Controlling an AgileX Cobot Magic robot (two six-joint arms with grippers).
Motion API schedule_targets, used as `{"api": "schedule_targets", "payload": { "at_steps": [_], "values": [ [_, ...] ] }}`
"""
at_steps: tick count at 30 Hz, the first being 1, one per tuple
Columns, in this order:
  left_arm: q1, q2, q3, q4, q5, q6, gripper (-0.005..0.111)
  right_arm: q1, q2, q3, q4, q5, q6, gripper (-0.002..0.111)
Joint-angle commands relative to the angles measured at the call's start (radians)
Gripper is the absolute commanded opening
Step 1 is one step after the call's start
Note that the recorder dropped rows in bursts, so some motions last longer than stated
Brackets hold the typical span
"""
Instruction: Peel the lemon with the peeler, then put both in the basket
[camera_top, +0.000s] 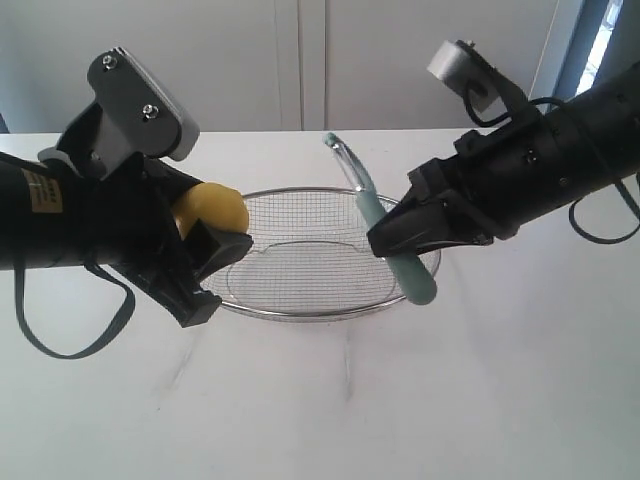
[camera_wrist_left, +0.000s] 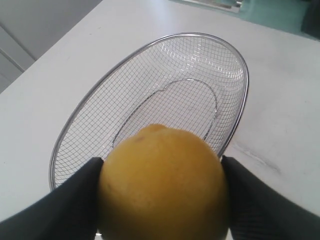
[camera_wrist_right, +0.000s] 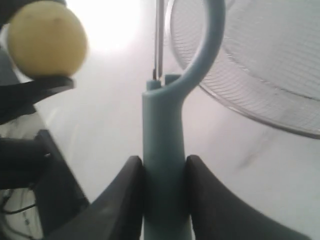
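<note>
Lemon (camera_top: 212, 208) sits clamped in my left tool (camera_top: 208, 230), above the desk (camera_top: 480, 400). The basket (camera_top: 300, 312) lies between my tools. My right tool (camera_top: 385, 240) is clamped on the peeler (camera_top: 372, 205).

Left wrist: lemon (camera_wrist_left: 162, 182) fills my tool, with the basket (camera_wrist_left: 244, 100) just beyond.

Right wrist: fingers (camera_wrist_right: 125, 195) pinch the teal handle, head pointing away from the tool.

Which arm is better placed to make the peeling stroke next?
Probably right: the right gripper clamps the peeler by its handle, head free and apart from the lemon, which the left gripper holds up by the basket.
</note>
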Motion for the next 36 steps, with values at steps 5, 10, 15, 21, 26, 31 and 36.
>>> {"api": "schedule_targets", "payload": {
  "at_steps": [5, 10, 15, 21, 26, 31, 36],
  "values": [
    [-0.005, -0.008, 0.001, -0.012, -0.001, 0.002, 0.000, 0.027, 0.033, -0.003, -0.048, -0.063, 0.056, 0.000],
    [-0.005, -0.008, 0.001, -0.012, -0.001, 0.002, 0.000, 0.105, 0.108, -0.003, -0.034, -0.063, 0.056, 0.000],
    [-0.005, -0.008, 0.001, -0.012, -0.001, 0.002, 0.000, 0.200, 0.191, -0.003, 0.024, -0.061, 0.046, 0.000],
    [-0.005, -0.008, 0.001, -0.012, -0.001, 0.002, 0.000, 0.243, 0.245, -0.003, 0.208, 0.014, -0.047, 0.000],
    [-0.005, -0.008, 0.001, -0.012, -0.001, 0.002, 0.000, 0.243, 0.250, -0.003, 0.293, 0.066, -0.103, 0.000],
    [-0.005, -0.008, 0.001, -0.012, -0.001, 0.002, 0.000, 0.243, 0.250, -0.003, 0.293, 0.061, -0.103, 0.000],
    [-0.005, -0.008, 0.001, -0.012, -0.001, 0.002, 0.000, 0.229, 0.250, -0.003, 0.293, 0.058, -0.103, 0.000]
  ]
}}
